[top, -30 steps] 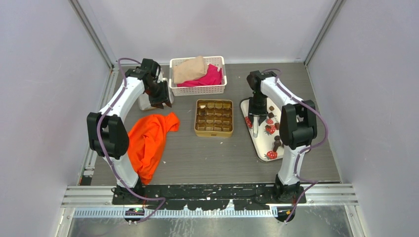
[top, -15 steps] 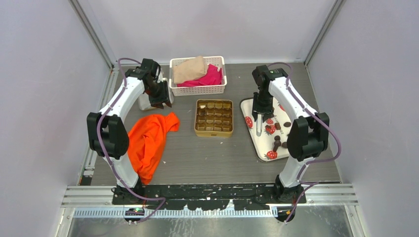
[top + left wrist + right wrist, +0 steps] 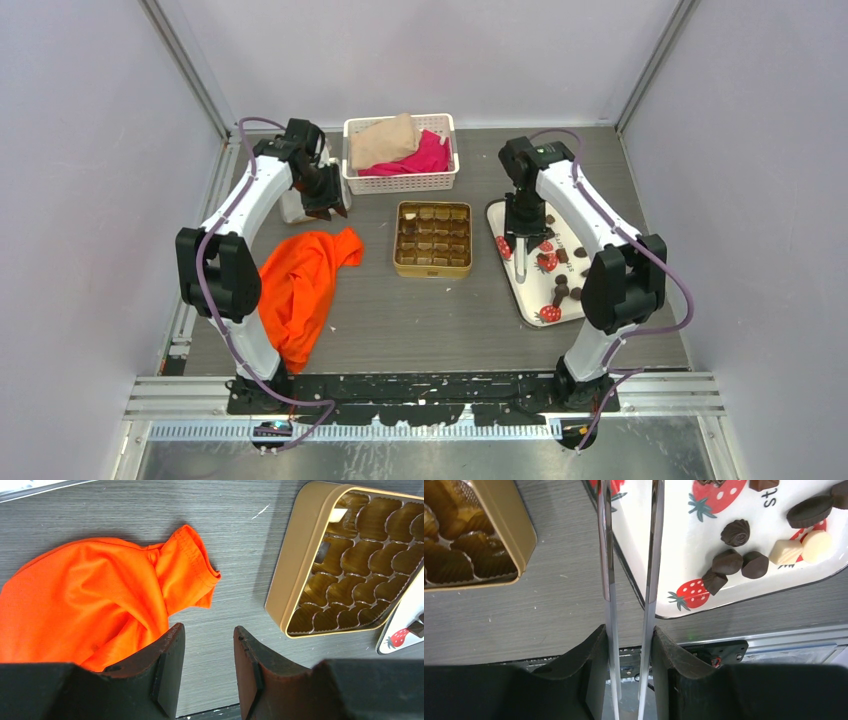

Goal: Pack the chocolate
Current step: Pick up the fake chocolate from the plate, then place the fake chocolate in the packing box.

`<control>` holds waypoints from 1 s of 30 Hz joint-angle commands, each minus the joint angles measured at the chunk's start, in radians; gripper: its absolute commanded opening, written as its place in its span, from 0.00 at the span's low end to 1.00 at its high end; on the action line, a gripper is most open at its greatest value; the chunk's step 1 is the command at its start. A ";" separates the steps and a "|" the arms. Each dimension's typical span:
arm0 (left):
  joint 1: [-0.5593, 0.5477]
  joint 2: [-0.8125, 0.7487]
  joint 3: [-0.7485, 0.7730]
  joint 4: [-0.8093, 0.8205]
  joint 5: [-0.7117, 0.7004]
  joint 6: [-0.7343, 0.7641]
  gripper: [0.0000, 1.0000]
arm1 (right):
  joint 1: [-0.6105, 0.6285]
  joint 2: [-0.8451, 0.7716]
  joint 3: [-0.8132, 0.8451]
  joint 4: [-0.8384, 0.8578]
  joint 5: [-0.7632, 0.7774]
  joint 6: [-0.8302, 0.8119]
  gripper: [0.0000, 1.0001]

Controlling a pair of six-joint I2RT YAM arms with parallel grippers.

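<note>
The right fingers [image 3: 669, 655] were clenched on a pair of metal tongs [image 3: 654, 555], whose blades reached over the near-left edge of a white strawberry-print tray [image 3: 684, 545]. Whether the tips gripped anything could not be told. The chocolate [image 3: 728, 561], dark pieces and a few cream ones, lay scattered on that tray at the right of the grey surface [image 3: 420, 320]. A gold tin [image 3: 509, 525] with brown scalloped compartments sat just left of the tray. Across the surface, the left fingers [image 3: 170, 665] stood apart and empty above an orange cloth [image 3: 90, 610], near a white basket [image 3: 400, 182] of folded fabric.
</note>
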 commanded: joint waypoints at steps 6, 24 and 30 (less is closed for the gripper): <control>0.005 -0.036 0.030 -0.007 -0.002 0.013 0.42 | 0.163 -0.039 0.122 -0.074 0.022 0.053 0.17; 0.005 -0.043 0.030 -0.013 -0.011 0.015 0.42 | 0.557 0.170 0.299 -0.014 -0.079 0.085 0.17; 0.005 -0.051 0.018 -0.010 -0.012 0.013 0.42 | 0.564 0.207 0.313 -0.007 -0.079 0.074 0.17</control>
